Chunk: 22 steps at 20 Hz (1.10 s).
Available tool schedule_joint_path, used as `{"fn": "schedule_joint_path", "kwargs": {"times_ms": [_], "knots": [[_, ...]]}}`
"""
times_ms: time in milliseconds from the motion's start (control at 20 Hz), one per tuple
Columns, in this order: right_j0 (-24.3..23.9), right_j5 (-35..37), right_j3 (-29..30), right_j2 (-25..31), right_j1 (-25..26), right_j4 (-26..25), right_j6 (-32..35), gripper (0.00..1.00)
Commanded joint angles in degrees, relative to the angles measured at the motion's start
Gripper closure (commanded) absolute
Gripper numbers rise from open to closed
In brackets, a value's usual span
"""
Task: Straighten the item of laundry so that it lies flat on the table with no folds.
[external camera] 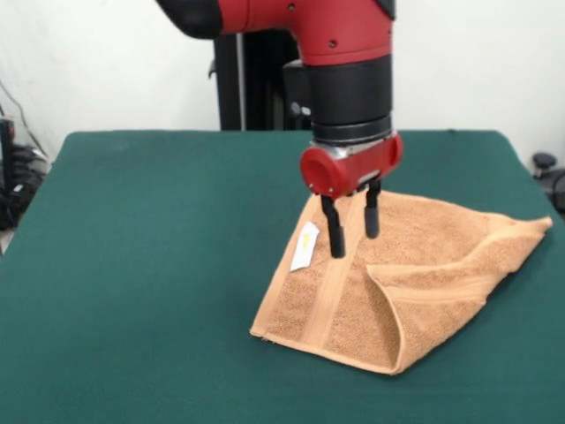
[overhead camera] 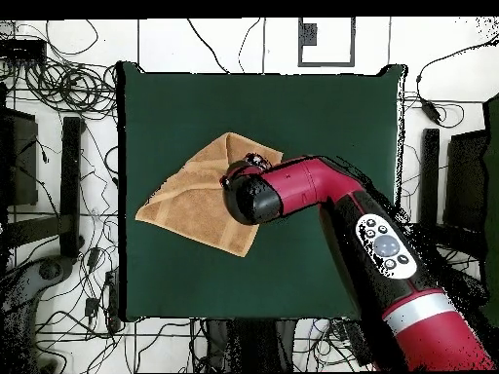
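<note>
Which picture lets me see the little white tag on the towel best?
The front view: the white tag shows plainly on the towel, beside the open end effector. In the overhead view the arm covers that part, so no tag shows.

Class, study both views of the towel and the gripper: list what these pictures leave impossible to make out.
- Overhead view: the gripper is hidden beneath the arm's wrist.
- Overhead view: part of the towel is covered by the arm.
- Front view: the white tag is too small to read.
- Front view: whatever lies under the towel's folded flap.

Behind the pincer [external camera: 351, 223] a plain white wall [external camera: 477, 62] stands. Around it, beyond the bench [external camera: 159, 265], pale floor [overhead camera: 195, 44] carries tangled black cables [overhead camera: 58, 88] and dark stands [overhead camera: 70, 166].
</note>
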Motion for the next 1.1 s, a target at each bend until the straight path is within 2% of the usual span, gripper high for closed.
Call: {"fn": "schedule_joint_path", "kwargs": {"times_ms": [50, 1100], "knots": [[0.3, 6.2, -3.8, -2.1, 6.7, -3.6, -7.2, 0.0], [-0.7, 3.6, -9.3, -0.8, 11.3, -7.1, -7.8, 0.0]]}}
